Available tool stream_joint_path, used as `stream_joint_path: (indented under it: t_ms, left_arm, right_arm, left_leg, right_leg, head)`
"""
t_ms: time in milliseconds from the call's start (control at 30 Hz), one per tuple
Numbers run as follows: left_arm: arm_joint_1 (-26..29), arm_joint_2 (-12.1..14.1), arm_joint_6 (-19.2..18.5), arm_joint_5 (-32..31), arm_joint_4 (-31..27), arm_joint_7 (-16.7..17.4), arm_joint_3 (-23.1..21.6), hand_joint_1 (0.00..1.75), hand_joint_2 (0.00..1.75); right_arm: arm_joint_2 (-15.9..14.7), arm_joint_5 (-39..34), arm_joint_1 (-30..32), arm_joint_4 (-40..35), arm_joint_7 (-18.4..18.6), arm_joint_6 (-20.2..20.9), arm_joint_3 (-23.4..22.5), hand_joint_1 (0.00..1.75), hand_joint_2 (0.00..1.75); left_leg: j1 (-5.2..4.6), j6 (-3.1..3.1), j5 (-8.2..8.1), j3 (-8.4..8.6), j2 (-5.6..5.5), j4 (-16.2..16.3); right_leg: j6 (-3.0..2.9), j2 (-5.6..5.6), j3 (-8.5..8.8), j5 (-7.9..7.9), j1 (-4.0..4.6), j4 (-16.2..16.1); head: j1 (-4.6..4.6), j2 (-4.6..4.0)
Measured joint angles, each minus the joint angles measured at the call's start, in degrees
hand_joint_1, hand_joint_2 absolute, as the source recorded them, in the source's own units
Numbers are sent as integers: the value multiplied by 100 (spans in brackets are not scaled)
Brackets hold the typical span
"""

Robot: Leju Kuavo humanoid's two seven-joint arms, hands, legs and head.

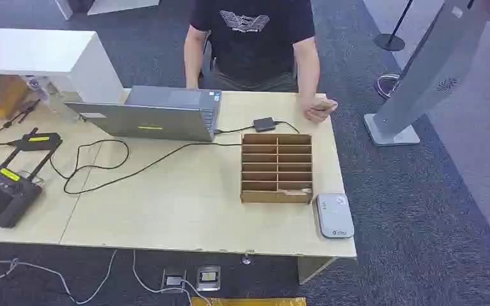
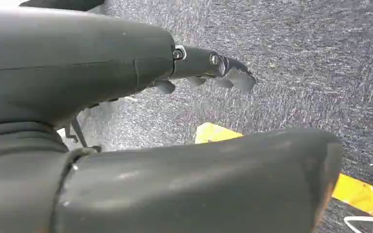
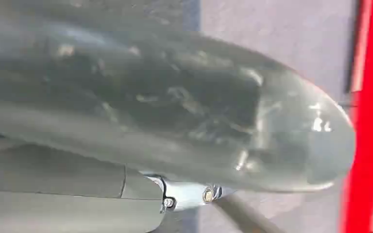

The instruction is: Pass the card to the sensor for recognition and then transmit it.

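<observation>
Surface (image 1: 185,204): carrying everything the task needs, with the robot standing at its near edge; any reach is having to cross that edge first, so a low approach is risking a knock against it.
Person (image 1: 252,38): sitting at the far side, one hand (image 1: 319,108) resting on the far right corner and holding something flat and tan; whether that is a card I cannot tell. A handover there is risking a clash with the robot's arm.
Laptop (image 1: 153,118): sitting open left of the rack, its cable (image 1: 134,169) looping over the surface; a left-arm sweep is liable to snag it.
Cardboard rack (image 1: 275,139): lying light and unanchored; a pull on its contents is likely dragging it along.
Sensor (image 1: 335,215): lying just beside the rack's near right corner and close to the surface's right edge; a nudge is risking pushing it off.
Left hand (image 2: 141,68): hanging over the carpet, fingers (image 2: 240,80) loosely apart, holding nothing.
Right hand (image 3: 175,121): showing blurred; I cannot tell its state.
Card (image 1: 293,190): seemingly lying in the rack's nearest right compartment, thin and flat, so slipping from a pinch is the main danger.
</observation>
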Motion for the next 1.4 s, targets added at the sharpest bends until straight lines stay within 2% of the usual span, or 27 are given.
stream_joint_path:
  t_ms: [33,67,200,267,367,467,567,667,800,933,1033,1067,1267,1400]
  left_arm:
    - [0,0,0,0,0,-31,-13,0,0]
    - [-1,0,2,0,0,-65,-20,0,0]
    - [-24,7,41,4,0,-107,-68,0,0]
    - [-22,7,48,4,0,-107,-85,0,0]
    - [-25,26,15,4,0,-94,-120,0,0]
    - [-34,65,-92,2,0,-88,-129,0,0]
    - [-47,138,-221,-4,0,-88,-158,0,0]
    - [-71,181,-280,-4,0,-88,-164,0,0]
    - [-71,205,-286,-4,0,-88,-201,0,0]
    - [-73,245,-417,-31,0,-135,-262,0,0]
    - [-95,317,-588,-83,0,-188,-282,0,0]
    - [-109,328,-627,-94,0,-203,-291,0,0]
    - [-98,415,-712,-234,0,-219,-317,0,0]
    - [-95,455,-752,-321,0,-219,-356,0,0]
  right_arm:
    - [-88,-47,-41,0,-123,166,38,0,0]
    - [-221,-94,-107,-2,-270,498,94,0,175]
    - [-953,-53,-628,-2,-342,1602,537,0,175]
    - [-1306,46,-1075,-4,-433,1949,851,0,175]
    - [-1620,238,-1991,-114,-559,2115,1529,0,175]
    - [-1729,349,-2902,-225,-644,2167,2379,0,175]
    - [-1677,406,-3734,-483,-773,2333,3428,0,175]
    - [-1585,264,-4241,-754,-646,2318,4336,0,175]
    - [-1502,61,-4508,-971,-682,2272,5301,0,175]
    - [-1404,220,-4540,-1206,-1191,2702,6078,0,175]
    - [-1129,122,-4525,-1706,-446,2705,6823,0,175]
    - [-1054,52,-4498,-1879,-340,2696,7070,0,175]
    - [-829,-158,-4360,-2631,-185,2820,8290,0,175]
    - [-711,-127,-4182,-3043,-91,2943,8868,0,175]
  left_leg:
    - [-4,0,0,0,0,0]
    - [-11,1,-1,2,1,0]
    - [-23,11,1,-4,2,0]
    - [-24,21,6,-21,-3,-1]
    - [-21,22,7,-27,-7,-2]
    - [-23,28,12,-28,-13,-2]
    - [-21,30,16,-29,-13,-1]
    - [-19,31,20,-25,-24,-1]
    - [-19,33,23,-22,-41,0]
    - [-21,33,22,-45,-42,-2]
    - [-18,32,22,-31,-19,-1]
    - [-20,31,25,-26,-17,-1]
    - [-12,25,40,-30,-58,-1]
    - [-12,25,40,-35,-64,-1]
  right_leg:
    - [2,0,-1,1,-4,1]
    - [2,0,-4,1,-10,3]
    - [6,0,-5,0,-24,13]
    - [6,-10,-5,-1,-25,16]
    - [6,-19,-5,0,-21,17]
    - [7,-25,-5,0,-22,18]
    - [8,-25,-5,2,-20,21]
    - [8,-36,-6,2,-17,21]
    - [8,-53,-6,2,-17,21]
    - [8,-52,-5,2,-18,22]
    - [10,-29,-8,6,-15,22]
    - [10,-24,-11,6,-17,22]
    - [11,-58,-11,7,-8,24]
    - [10,-63,-13,7,-8,24]
  head:
    - [-9,0]
    - [-9,0]
    - [-13,0]
    - [-11,0]
    - [-11,0]
    - [0,0]
    - [-6,0]
    - [-5,0]
    - [-7,0]
    - [-9,0]
    - [-7,0]
    - [-11,0]
    - [-11,0]
    - [-7,0]
